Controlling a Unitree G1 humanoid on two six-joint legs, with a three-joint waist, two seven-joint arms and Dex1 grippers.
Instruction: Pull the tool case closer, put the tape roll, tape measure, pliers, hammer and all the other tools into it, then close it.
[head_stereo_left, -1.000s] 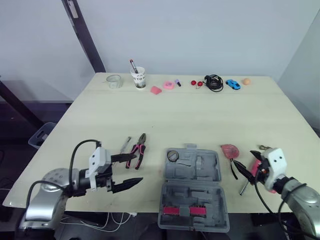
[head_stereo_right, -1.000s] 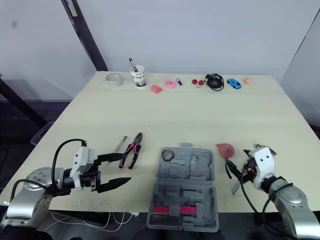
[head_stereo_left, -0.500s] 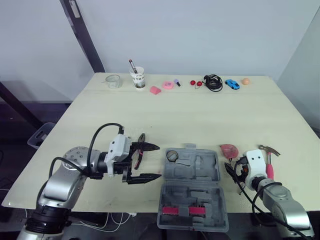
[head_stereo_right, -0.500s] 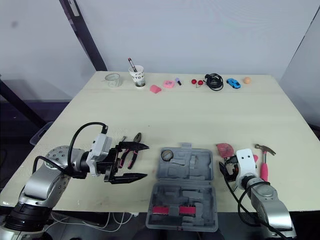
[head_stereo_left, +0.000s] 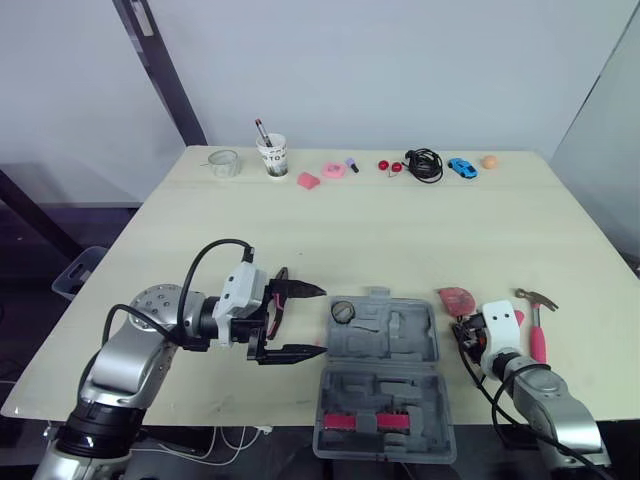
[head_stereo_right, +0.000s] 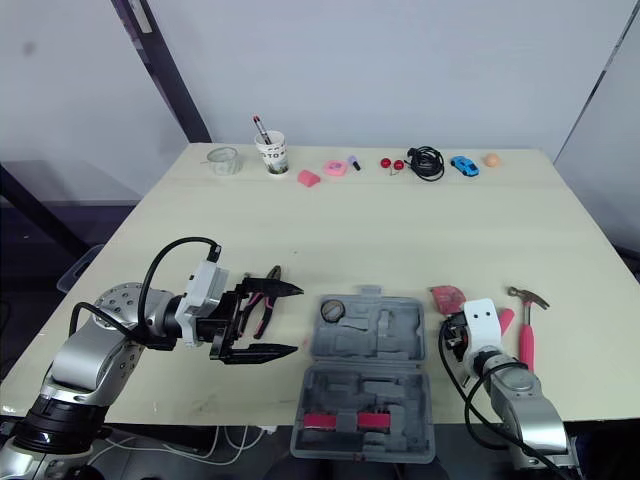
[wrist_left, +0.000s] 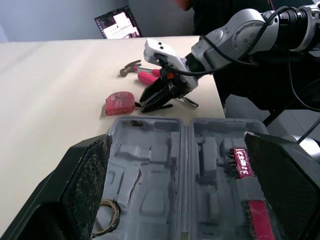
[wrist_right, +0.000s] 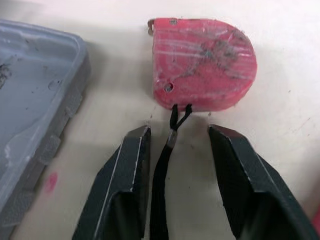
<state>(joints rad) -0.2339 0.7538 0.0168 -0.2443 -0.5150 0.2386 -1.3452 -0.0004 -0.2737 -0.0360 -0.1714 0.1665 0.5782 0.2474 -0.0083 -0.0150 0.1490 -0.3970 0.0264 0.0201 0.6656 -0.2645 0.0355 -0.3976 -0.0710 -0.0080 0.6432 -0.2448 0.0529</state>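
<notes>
Pale table (head_stereo_left: 400, 230) by a grey wall (head_stereo_left: 400, 70). The right tool (wrist_right: 179, 131), released, has the pink tape measure (wrist_right: 202, 62) just ahead. The left tool (head_stereo_left: 318, 321) gapes beside the open tool case (head_stereo_left: 385, 385).

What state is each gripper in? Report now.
Left gripper: open, empty.
Right gripper: open, straddling the black strap of the pink rounded tape measure, not gripping.
</notes>
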